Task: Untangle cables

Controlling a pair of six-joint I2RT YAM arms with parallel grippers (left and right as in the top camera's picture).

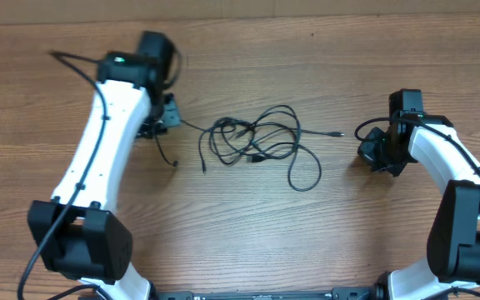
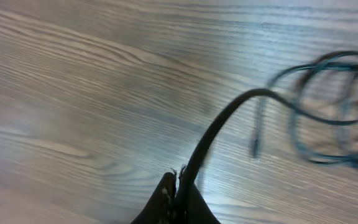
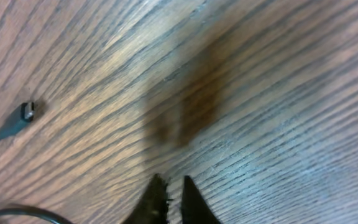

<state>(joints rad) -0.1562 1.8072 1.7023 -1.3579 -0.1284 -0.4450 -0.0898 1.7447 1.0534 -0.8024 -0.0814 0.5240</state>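
Cable [image 2: 221, 124] — between left fingers [image 2: 161, 200]

My left arm [image 1: 107, 125] stretches from its base at the near left, its white link angled toward the far side and slightly right, the wrist bent downward at the far end. The left gripper [image 1: 163, 117] points down. Through its wrist camera I see its fingers [image 2: 166, 196] pressed together on a thin black cable [image 2: 219, 127] that rises from between the tips. My right arm [image 1: 452, 167] is folded tighter on the right side, forearm curling left. The right gripper [image 1: 373, 152] hangs low, its fingertips [image 3: 156, 196] drawn almost together with only a sliver between them and nothing pinched.
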